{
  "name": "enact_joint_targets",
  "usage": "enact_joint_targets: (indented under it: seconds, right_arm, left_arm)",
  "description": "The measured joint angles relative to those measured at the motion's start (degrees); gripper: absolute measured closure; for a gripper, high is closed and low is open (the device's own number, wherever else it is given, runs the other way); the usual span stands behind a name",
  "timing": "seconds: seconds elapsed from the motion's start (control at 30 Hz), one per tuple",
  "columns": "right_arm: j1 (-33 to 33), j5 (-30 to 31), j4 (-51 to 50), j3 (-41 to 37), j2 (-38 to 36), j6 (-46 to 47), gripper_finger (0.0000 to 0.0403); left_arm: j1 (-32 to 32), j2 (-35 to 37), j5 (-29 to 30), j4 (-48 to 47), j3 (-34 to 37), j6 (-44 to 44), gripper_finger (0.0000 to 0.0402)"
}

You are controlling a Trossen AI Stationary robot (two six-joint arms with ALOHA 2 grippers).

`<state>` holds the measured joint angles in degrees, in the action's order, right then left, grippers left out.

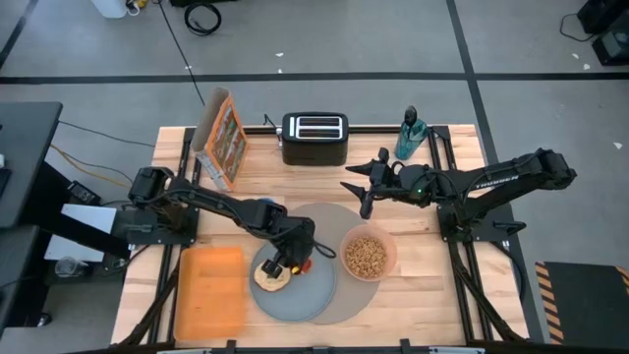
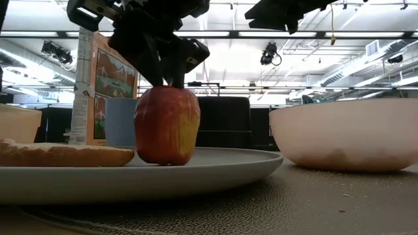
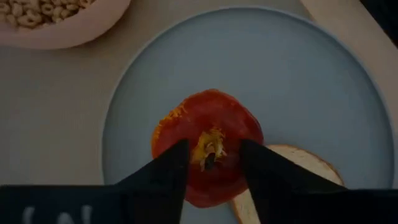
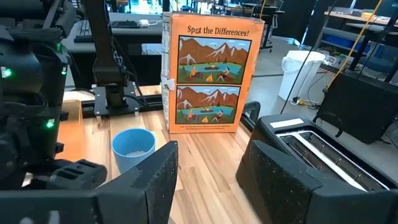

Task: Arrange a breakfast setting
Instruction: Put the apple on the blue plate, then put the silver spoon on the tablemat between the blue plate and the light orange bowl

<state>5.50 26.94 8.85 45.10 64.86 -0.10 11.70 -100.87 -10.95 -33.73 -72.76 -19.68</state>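
Observation:
A small red apple (image 3: 208,152) stands upright on the blue-grey plate (image 1: 305,295), next to the toasted bagel (image 1: 270,278). The plate lies on the round grey mat (image 1: 339,221). The pink bowl of cereal (image 1: 369,254) stands on the mat's right part. My left gripper (image 3: 211,155) is open and points down over the apple's top, one fingertip on either side of the stem hollow. My right gripper (image 1: 362,195) is open and empty, in the air over the table behind the mat. A dark spoon stands in a green glass at the far edge. My left gripper comes at the apple from above, pointing down, its fingertips (image 2: 171,77) right at the apple's top (image 2: 166,91). I cannot tell whether they touch it. The apple stands upright on the plate, its base on the plate's surface.
An orange board (image 1: 209,290) lies left of the plate. A cereal box (image 1: 221,143), a black toaster (image 1: 314,138) and a green glass (image 1: 411,136) stand along the far edge. A blue cup (image 4: 134,148) stands near the box.

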Motion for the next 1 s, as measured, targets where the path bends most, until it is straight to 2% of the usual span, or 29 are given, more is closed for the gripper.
enact_joint_targets:
  seconds: [0.2, 0.33, 0.47, 0.63, 0.77, 1.0]
  right_arm:
    - [0.0, 0.0, 0.1, 0.0, 0.0, 0.2, 0.0195]
    - [0.0, 0.0, 0.1, 0.0, 0.0, 0.4, 0.0195]
    - [0.0, 0.3, -0.3, 0.0, -0.1, 0.5, 0.0195]
    - [-0.2, 2.7, -7.4, 0.0, -3.7, 3.6, 0.0195]
    - [-1.7, 4.0, -13.9, 0.0, -6.9, 6.9, 0.0195]
    - [-5.5, 7.7, -22.6, 0.0, -10.0, 9.5, 0.0195]
  left_arm:
    - [0.0, 1.9, 0.2, -0.1, 0.1, 1.1, 0.0192]
    - [0.0, 3.6, 0.2, -0.3, 0.1, 2.0, 0.018]
    - [0.0, 5.6, 1.1, -1.3, 0.0, 2.6, 0.0183]
    - [0.2, 6.2, 1.2, -4.3, 0.3, 3.7, 0.02]
    - [0.2, 6.8, 0.9, -2.7, 2.6, 2.5, 0.0215]
    - [-1.1, 16.6, 2.5, 5.2, 8.3, 1.1, 0.0233]
